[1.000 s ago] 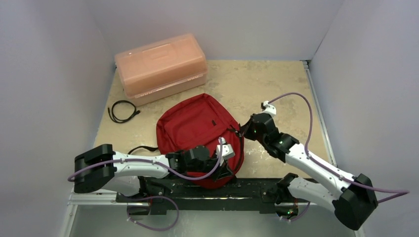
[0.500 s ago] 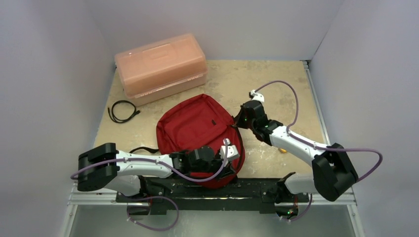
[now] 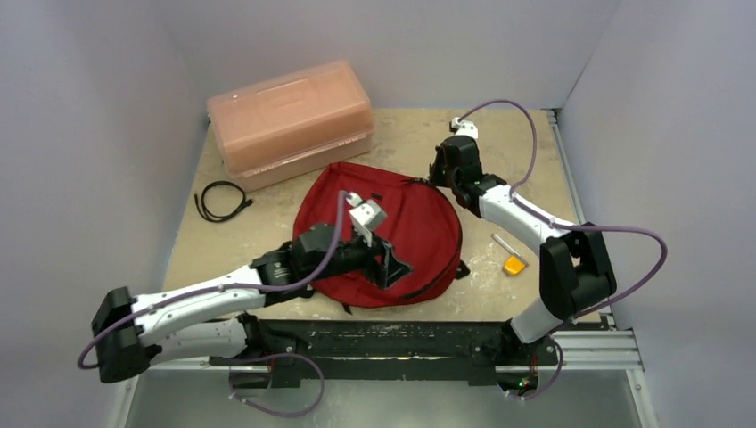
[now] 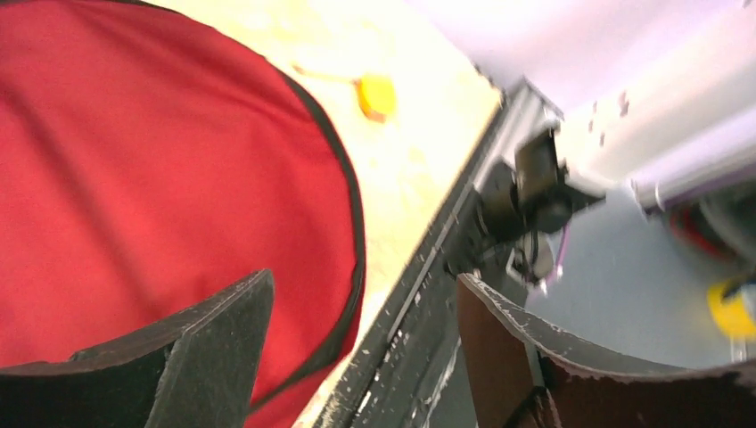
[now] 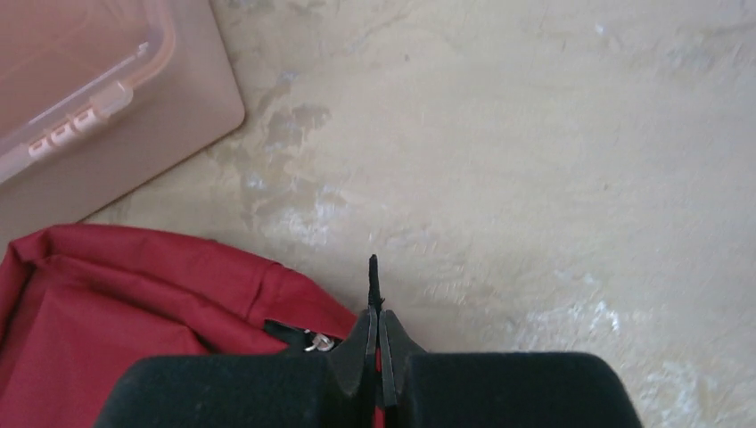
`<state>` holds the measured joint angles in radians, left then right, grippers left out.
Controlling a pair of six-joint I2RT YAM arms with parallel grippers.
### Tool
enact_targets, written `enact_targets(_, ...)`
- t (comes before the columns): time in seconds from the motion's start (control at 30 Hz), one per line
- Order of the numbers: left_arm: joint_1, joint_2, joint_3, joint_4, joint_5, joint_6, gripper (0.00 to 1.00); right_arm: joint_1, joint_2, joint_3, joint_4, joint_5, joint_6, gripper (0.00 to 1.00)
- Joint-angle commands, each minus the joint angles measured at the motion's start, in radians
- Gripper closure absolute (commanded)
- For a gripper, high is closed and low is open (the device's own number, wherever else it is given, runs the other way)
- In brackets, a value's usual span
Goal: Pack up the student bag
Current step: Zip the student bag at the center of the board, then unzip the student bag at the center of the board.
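One student bag (image 3: 419, 232), one box (image 3: 290, 120), one cable (image 3: 221, 200); left tool (image 4: 361, 281) wide, right tool (image 5: 375, 325) tight on the bag's black tab (image 5: 373, 276).

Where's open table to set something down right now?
Bare: the back strip between the box and the right gripper, and the left patch between the cable and the left arm. Crowded: the middle, under the bag, and around the yellow item.

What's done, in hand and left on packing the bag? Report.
Done: nothing visibly packed; black cable and small orange item lie outside the student bag. In hand: right hand pinches a black tab at its edge; left hand hovers open above it. Left: all loading.
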<state>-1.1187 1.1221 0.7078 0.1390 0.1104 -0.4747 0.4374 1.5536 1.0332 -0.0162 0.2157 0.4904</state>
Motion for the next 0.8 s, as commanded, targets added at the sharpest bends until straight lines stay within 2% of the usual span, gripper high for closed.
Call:
enact_targets(0.0,0.086,-0.174,0.101,-0.333,-0.201,-0.084,0.25,-0.016,0.009,0.150,-0.100,0.083,-0.143,1.00)
enact_targets(0.03,0.117,-0.189,0.122,-0.438,-0.248,-0.119,0.26,-0.016,-0.001,0.159,-0.133,0.062,-0.147,0.95)
enact_targets(0.1,0.181,-0.210,0.122,-0.547,-0.316,-0.206,0.26,-0.017,-0.021,0.170,-0.172,0.021,-0.145,0.73)
enact_targets(0.2,0.248,-0.236,0.063,-0.578,-0.329,-0.274,0.26,-0.003,-0.052,0.181,-0.215,0.002,-0.151,0.38)
enact_targets(0.23,0.257,-0.244,0.037,-0.570,-0.335,-0.291,0.27,0.009,-0.059,0.189,-0.229,0.015,-0.160,0.30)
enact_targets(0.27,0.261,-0.250,0.013,-0.556,-0.337,-0.310,0.27,0.019,-0.065,0.195,-0.231,0.021,-0.180,0.26)
enact_targets(0.3,0.264,-0.253,-0.011,-0.538,-0.336,-0.324,0.28,0.034,-0.070,0.198,-0.219,0.012,-0.205,0.25)
enact_targets(0.37,0.265,-0.246,-0.051,-0.499,-0.336,-0.350,0.30,0.057,-0.055,0.195,-0.155,-0.098,-0.285,0.24)
enact_targets(0.47,0.266,-0.207,-0.073,-0.473,-0.347,-0.388,0.34,0.088,0.022,0.253,-0.111,-0.287,-0.293,0.25)
enact_targets(0.67,0.266,-0.131,-0.080,-0.429,-0.342,-0.446,0.36,0.143,0.101,0.216,0.096,-0.477,-0.293,0.25)
enact_targets(0.7,0.266,-0.131,-0.077,-0.431,-0.336,-0.458,0.36,0.143,0.118,0.223,0.097,-0.493,-0.509,0.29)
enact_targets(0.73,0.266,-0.134,-0.076,-0.433,-0.333,-0.467,0.36,0.144,0.144,0.248,0.064,-0.506,-0.691,0.40)
enact_targets(0.77,0.267,-0.140,-0.076,-0.430,-0.330,-0.472,0.36,0.144,0.172,0.284,0.027,-0.526,-0.742,0.43)
